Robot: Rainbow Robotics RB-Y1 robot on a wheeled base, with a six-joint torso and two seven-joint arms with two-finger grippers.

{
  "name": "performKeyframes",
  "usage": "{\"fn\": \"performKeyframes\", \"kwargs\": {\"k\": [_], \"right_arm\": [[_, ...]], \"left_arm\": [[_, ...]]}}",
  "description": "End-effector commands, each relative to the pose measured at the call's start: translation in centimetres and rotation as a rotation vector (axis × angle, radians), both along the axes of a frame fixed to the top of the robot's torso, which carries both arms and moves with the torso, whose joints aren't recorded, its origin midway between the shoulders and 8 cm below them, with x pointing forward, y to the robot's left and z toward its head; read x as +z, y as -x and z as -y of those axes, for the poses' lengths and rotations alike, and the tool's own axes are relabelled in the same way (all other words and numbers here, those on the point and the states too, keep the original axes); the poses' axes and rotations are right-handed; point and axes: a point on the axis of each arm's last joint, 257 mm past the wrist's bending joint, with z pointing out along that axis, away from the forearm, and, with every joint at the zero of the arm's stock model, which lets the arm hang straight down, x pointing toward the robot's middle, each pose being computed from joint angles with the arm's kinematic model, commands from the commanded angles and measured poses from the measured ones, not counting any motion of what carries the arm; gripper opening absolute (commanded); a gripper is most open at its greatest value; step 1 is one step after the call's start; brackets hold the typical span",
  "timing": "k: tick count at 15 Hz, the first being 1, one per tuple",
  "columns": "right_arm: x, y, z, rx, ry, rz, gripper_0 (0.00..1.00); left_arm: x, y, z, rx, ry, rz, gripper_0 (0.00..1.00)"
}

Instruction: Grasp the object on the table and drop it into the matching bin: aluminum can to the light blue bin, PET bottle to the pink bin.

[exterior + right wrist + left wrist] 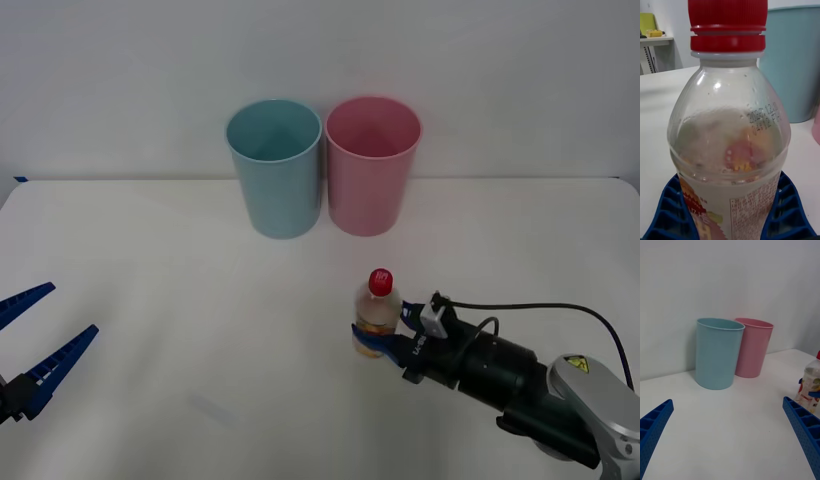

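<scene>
- Right gripper [376, 338]: low over the table, reaching in from the robot's right, blue ribbed fingers [784, 210] closed in on either side of the PET bottle [378, 318] at label height.
- In the right wrist view both fingers press against the bottle's [730, 150] lower body; the bottle stands upright between them, red cap [727, 24] on top.
- Bottle contents: clear wall, droplets inside, orange-pink label around the lower half. Whether its base touches the tabletop cannot be told.
- Table [150, 280]: plain white; bottle sits toward the robot's side, right of centre.
- Beyond the gripped bottle, farther from the robot: the pink bin [372, 165], upright, mouth open, almost straight ahead of the right gripper.
- Just beside it on the left: the light blue bin [275, 167], upright, same shape, the two rims touching or nearly so.
- Left gripper [35, 350]: far off to the left at the table's near edge, fingers [805, 431] spread wide, holding nothing.
- From the left wrist, both bins [718, 352] stand ahead against the white wall, with the bottle [810, 386] off to the side, well apart from this gripper.
</scene>
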Motion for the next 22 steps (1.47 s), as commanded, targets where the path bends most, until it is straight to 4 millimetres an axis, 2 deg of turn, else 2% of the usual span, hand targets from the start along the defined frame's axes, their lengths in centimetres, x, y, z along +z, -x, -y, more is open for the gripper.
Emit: {"fn": "performKeyframes", "kwargs": {"k": [1,3,16,22], "right_arm": [[0.3,-0.2,-0.3,0.009,0.008,0.01,0.0],[1.3,-0.5,-0.4,0.02,-0.004,0.023,0.0],[15.2,-1.3,2.2,0.048,-0.191,-0.01,0.0],[21.3,-3.3,2.9,0.009,-0.231,0.006,0.0]], "left_arm": [[0.0,0.0,0.0,0.0,0.0,0.0,1.0],[0.0,0.0,0.0,0.0,0.0,0.0,1.0],[0.0,0.0,0.0,0.0,0.0,0.0,1.0],[0.0,0.0,0.0,0.0,0.0,0.0,1.0]]}}
